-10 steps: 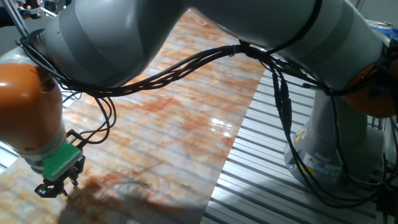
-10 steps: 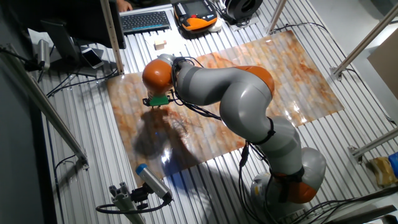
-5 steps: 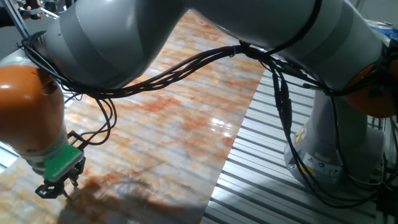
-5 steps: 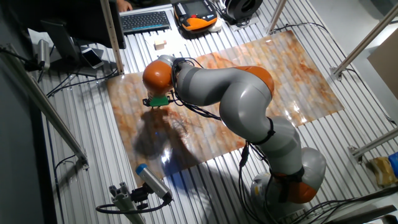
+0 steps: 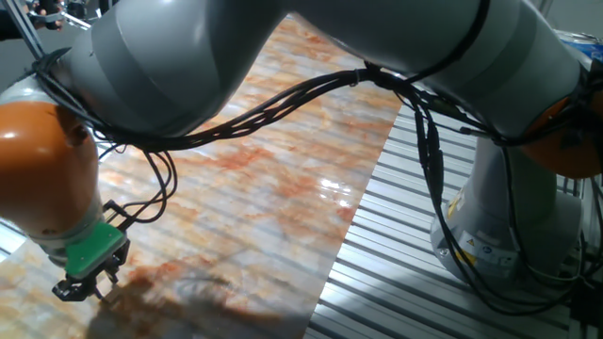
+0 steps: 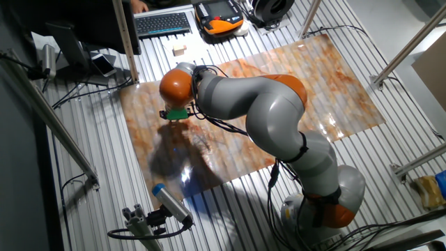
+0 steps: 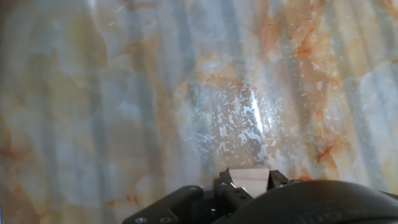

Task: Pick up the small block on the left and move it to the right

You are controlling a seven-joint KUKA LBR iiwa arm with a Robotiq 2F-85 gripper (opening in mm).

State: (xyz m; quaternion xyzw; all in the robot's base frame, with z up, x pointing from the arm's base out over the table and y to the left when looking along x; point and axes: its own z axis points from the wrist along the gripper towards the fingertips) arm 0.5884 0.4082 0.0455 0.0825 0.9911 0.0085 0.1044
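In the hand view, the small block (image 7: 250, 179) is seen as a pale tan face lodged between the two dark fingers (image 7: 231, 182) at the bottom edge of the picture. The fingers are drawn in close, one against each side of the block, so the gripper (image 7: 249, 182) is taken to be clenched on it; only the block's upper face is shown, and the contact itself is partly hidden by the dark housing below. Beyond the fingers, the marbled orange-and-grey sheet (image 7: 155, 93) is blurred, with a bright speckled glare patch just ahead of the block.

In one fixed view, the gripper (image 5: 80, 284) is found at the lower left, beneath a green mounting piece (image 5: 94, 246) and the orange wrist joint (image 5: 42, 169). The black fingertips are held low, close to the marbled sheet (image 5: 273, 179) that covers the bench (image 5: 471, 311); whether they touch it cannot be told from this side, and the block is not made out here. Black cables (image 5: 311, 89) are draped from the grey arm (image 5: 283, 47) across the sheet.

In the other fixed view, the gripper (image 6: 175, 118) is placed over the sheet's far-left part, close to its left edge. The block is too small to be seen there. A larger pale block (image 6: 180, 49) is set on white paper well beyond the sheet, near a keyboard (image 6: 162, 24).
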